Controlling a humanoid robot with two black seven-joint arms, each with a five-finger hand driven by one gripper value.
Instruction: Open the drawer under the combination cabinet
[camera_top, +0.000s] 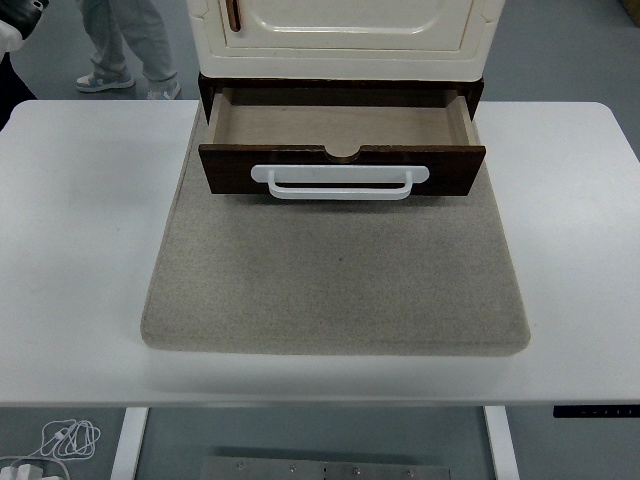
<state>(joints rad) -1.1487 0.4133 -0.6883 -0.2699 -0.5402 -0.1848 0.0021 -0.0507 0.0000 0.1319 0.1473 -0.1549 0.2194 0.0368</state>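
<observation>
The dark drawer under the cream cabinet already stands pulled out and empty above the grey mat, its white handle free; no robot fingers show, so their state cannot be told, and nothing seems left to pull

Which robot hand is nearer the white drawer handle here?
Neither: no robot hand is in view. The white handle sits on the dark brown wooden drawer, which is already pulled open under the cream cabinet.
</observation>
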